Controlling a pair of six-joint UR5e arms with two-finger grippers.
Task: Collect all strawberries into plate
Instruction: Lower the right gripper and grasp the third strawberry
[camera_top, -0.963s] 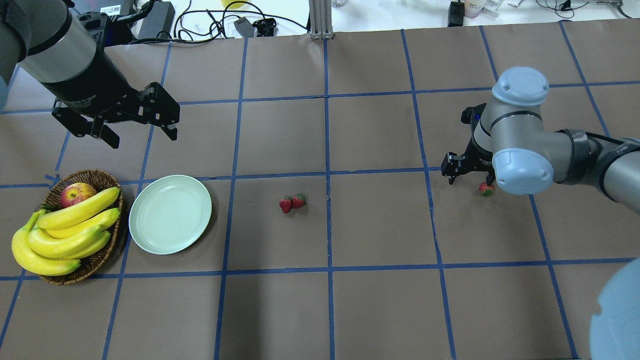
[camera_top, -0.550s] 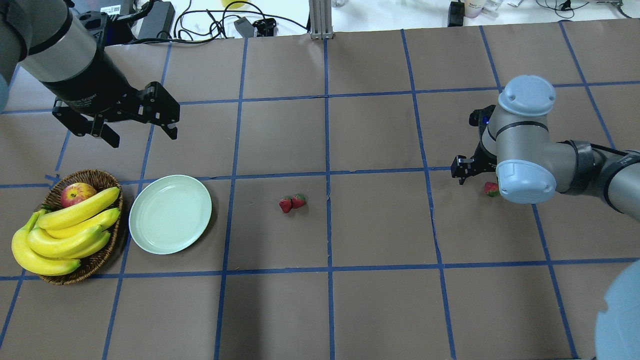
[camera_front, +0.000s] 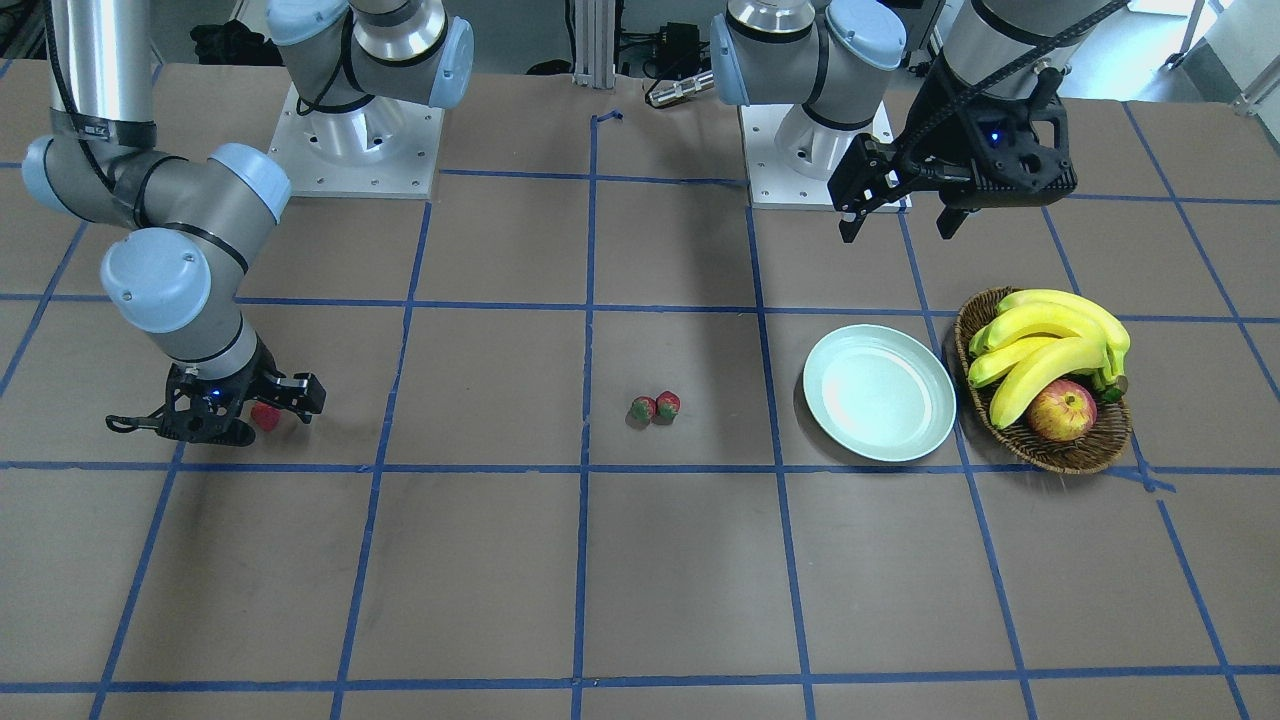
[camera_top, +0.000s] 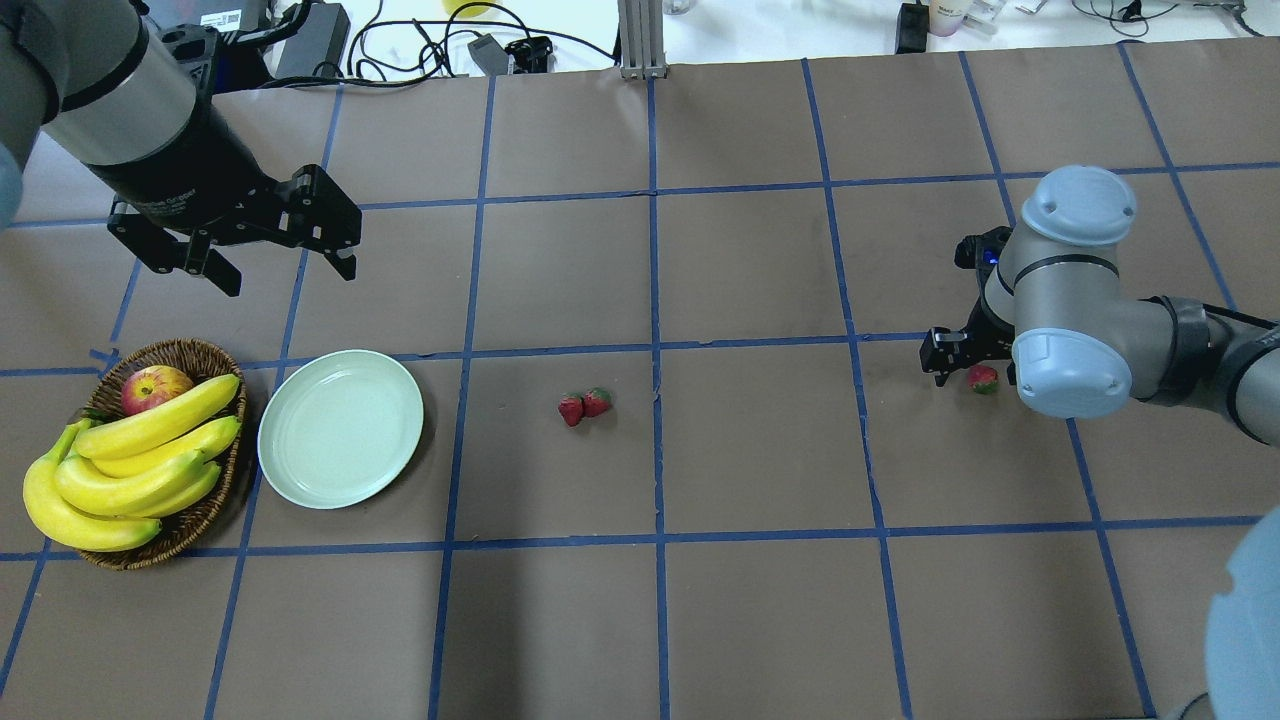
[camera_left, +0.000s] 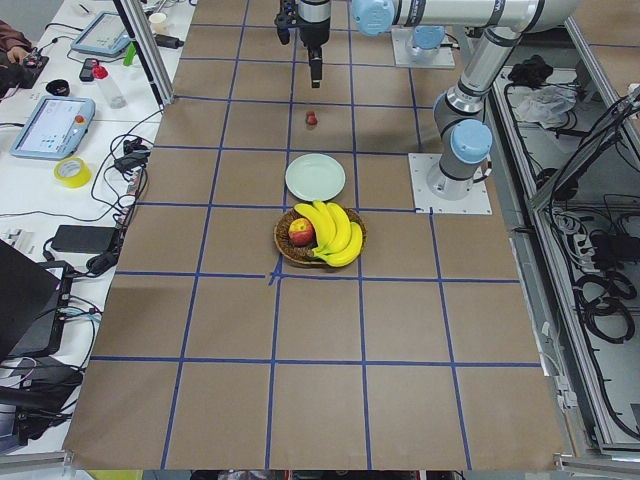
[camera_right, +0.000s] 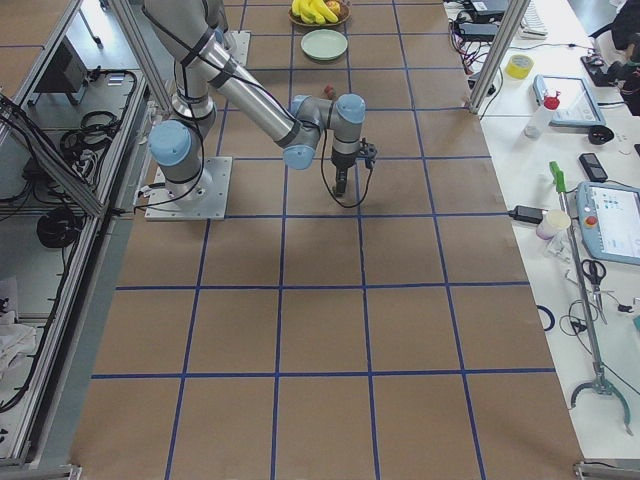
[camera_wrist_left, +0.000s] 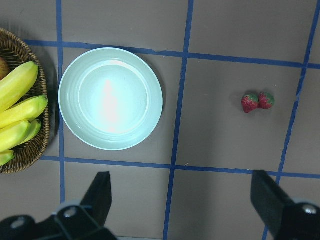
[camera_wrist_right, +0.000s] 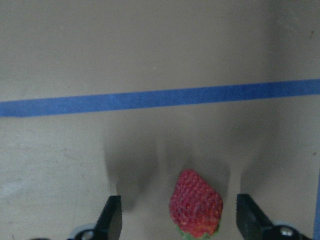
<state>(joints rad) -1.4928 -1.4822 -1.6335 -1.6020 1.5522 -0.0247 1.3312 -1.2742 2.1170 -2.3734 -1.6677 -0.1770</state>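
Two strawberries (camera_top: 584, 406) lie touching each other mid-table, also seen in the left wrist view (camera_wrist_left: 257, 101). A third strawberry (camera_top: 983, 378) lies on the paper at the right, red with its green top toward the bottom edge of the right wrist view (camera_wrist_right: 196, 204). My right gripper (camera_top: 976, 372) is low over the table and open, one finger on each side of that strawberry, not touching it. The pale green plate (camera_top: 340, 428) sits empty at the left. Behind and above the plate, my left gripper (camera_top: 285, 272) hangs open and holds nothing.
A wicker basket (camera_top: 190, 348) with bananas (camera_top: 130, 460) and an apple (camera_top: 155, 388) stands just left of the plate. Cables and power bricks (camera_top: 310, 40) lie along the far edge. Blue tape lines grid the brown paper.
My right arm has shifted to the right and its open fingers now straddle the lone strawberry. The left arm, the plate and the other strawberries have not moved.
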